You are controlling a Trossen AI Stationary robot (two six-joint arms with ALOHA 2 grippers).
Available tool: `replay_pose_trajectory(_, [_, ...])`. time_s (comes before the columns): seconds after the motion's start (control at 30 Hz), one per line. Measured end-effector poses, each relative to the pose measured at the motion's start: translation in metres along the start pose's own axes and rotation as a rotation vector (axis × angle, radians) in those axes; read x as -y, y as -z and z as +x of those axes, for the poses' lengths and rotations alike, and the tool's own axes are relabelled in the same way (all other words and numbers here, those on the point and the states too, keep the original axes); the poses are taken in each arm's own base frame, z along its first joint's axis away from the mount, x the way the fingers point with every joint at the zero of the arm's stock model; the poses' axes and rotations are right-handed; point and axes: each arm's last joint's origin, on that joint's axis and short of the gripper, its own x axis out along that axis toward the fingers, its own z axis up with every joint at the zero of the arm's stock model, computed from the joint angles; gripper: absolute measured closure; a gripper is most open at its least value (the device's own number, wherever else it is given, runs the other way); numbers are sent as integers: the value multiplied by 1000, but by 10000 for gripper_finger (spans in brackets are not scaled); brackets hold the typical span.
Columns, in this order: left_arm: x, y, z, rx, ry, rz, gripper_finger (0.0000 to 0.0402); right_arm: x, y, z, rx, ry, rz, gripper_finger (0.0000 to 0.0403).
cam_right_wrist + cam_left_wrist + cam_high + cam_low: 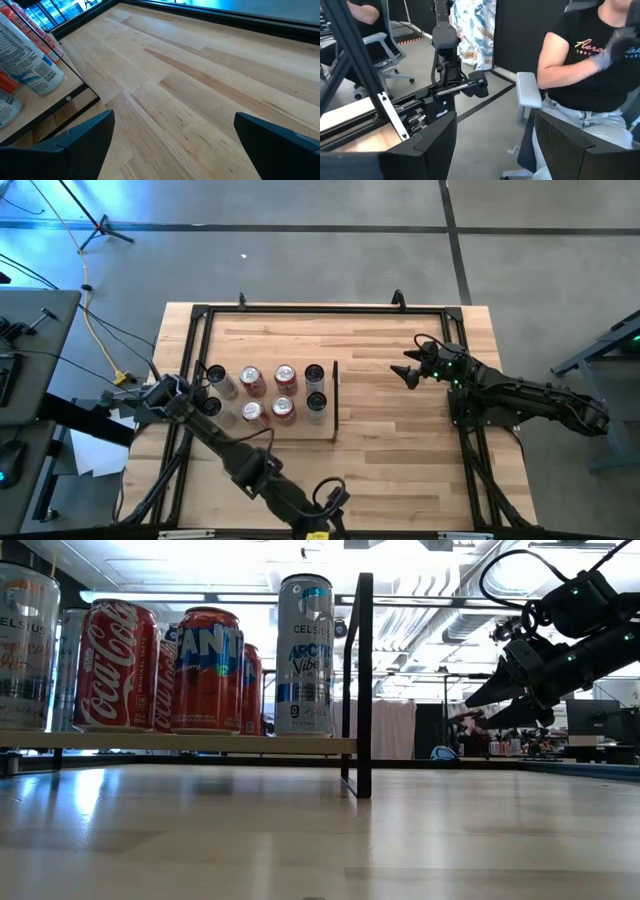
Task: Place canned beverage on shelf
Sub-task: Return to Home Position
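Eight cans [283, 409] counted on the shelf [300, 430], all upright, in two rows of four. Four red or orange ones in the middle, among them a Coca-Cola can [115, 665] and a Fanta can [205, 670]. Two silver ones at each end, with a Celsius can [305, 640] just beside the dark upright strip [335, 400]. Two arms, one at each side. Over bare tabletop [400, 460] on the far side of the strip, well apart from the cans, the right gripper [410, 370], jaws open and gripping nothing. At the tabletop's front edge, near the middle and facing out into the room, the left gripper [495, 120], jaws apart and empty. Pale wood planks in a black frame for the work surface. All around, grey floor [300, 260] with loose cables [95, 320]. Overhead, ceiling lights [180, 597]. Beyond the left arm, two people [580, 60] in black shirts, seated.
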Motion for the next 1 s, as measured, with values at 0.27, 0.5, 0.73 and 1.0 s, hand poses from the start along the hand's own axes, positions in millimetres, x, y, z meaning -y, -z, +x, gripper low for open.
replay_pose_trajectory(0.27, [-18, 2, -2, -10, -42, 12, 163, 0, 0, 0, 0, 0, 0, 4])
replay_pose_trajectory(0.5, [-34, 5, -3, -29, -73, -23, 163, 0, 0, 0, 0, 0, 0, 4])
replay_pose_trajectory(0.73, [-35, 14, -2, -105, -13, -74, 163, 0, 1, 0, -8, 3, 0, 4])
replay_pose_trajectory(1.0, [-32, 16, -3, -70, -34, -70, 163, 0, 1, 0, -10, 4, 1, 4])
